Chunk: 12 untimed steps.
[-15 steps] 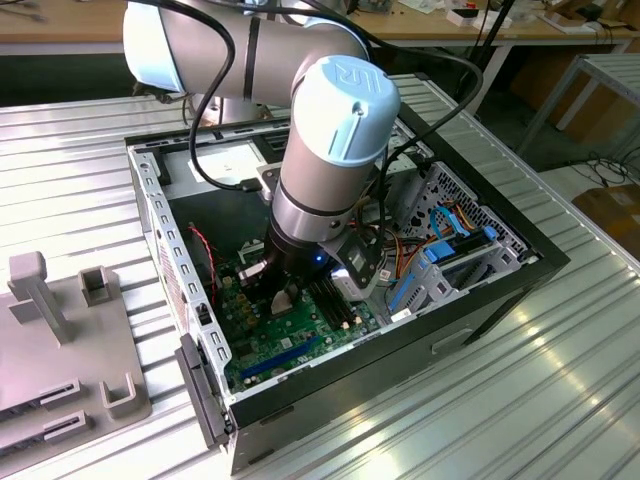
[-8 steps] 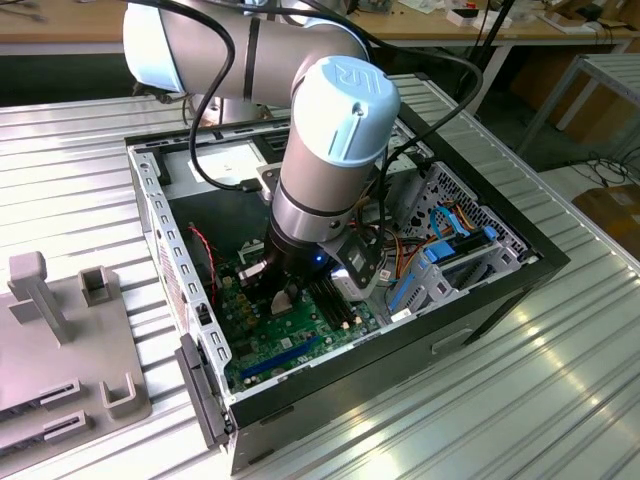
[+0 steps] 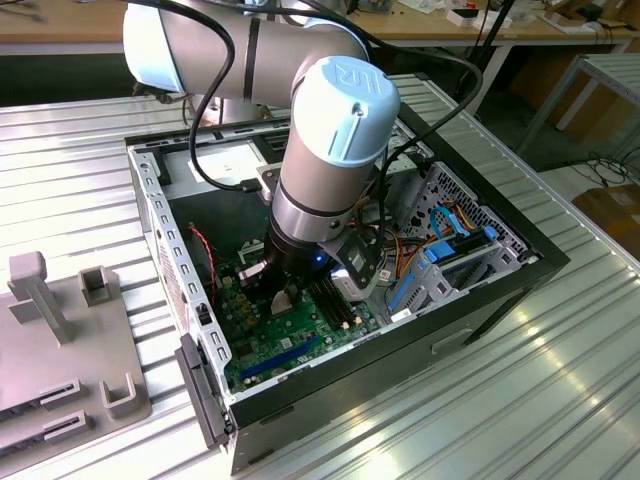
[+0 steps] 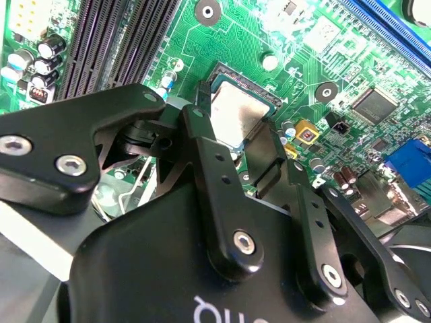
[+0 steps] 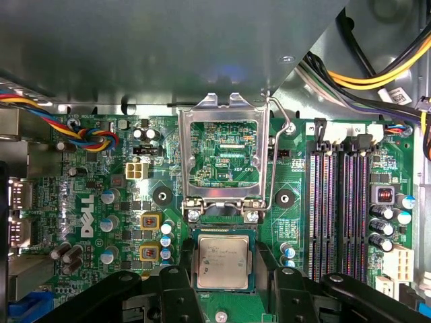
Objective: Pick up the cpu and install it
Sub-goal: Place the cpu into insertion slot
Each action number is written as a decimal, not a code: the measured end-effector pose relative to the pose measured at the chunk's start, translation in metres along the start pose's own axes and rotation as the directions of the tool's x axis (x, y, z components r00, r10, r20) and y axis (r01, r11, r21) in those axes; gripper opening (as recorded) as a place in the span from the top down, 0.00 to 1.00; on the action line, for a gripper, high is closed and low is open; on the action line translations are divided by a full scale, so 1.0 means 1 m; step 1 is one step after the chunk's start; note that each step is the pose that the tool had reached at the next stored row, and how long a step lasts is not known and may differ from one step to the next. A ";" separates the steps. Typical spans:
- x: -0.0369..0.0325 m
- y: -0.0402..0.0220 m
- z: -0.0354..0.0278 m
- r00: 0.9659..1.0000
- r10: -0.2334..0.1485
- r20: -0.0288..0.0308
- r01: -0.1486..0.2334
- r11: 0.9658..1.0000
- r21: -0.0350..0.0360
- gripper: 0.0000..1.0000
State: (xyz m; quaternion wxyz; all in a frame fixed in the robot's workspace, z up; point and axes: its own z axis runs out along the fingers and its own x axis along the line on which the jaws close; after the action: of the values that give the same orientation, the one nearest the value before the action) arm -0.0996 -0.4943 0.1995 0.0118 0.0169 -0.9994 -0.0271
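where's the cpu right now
In the first wrist view the cpu lies on the green motherboard, beside the flipped-open metal frame, near the memory slots.

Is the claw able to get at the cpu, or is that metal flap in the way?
Yes. In the first wrist view the flap stands swung open, clear of the cpu. The claw has closed on the cpu.

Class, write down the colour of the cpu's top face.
Silver-grey metal. The cpu shows best in the first wrist view.
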 end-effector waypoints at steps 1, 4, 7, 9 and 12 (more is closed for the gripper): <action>0.0000 0.0000 0.0000 1.000 0.000 0.000 0.000 1.000 0.000 0.55; 0.0000 -0.0001 0.0000 1.000 0.000 0.000 0.000 1.000 0.000 0.55; 0.0000 -0.0001 0.0000 1.000 0.000 0.000 0.000 1.000 0.000 0.55; 0.0000 -0.0001 0.0000 1.000 0.000 0.000 0.000 1.000 0.000 0.55; 0.0000 -0.0002 -0.0005 1.000 0.000 0.000 0.000 1.000 0.000 0.55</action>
State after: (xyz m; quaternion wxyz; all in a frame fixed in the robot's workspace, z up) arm -0.0996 -0.4945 0.2000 0.0117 0.0169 -0.9994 -0.0272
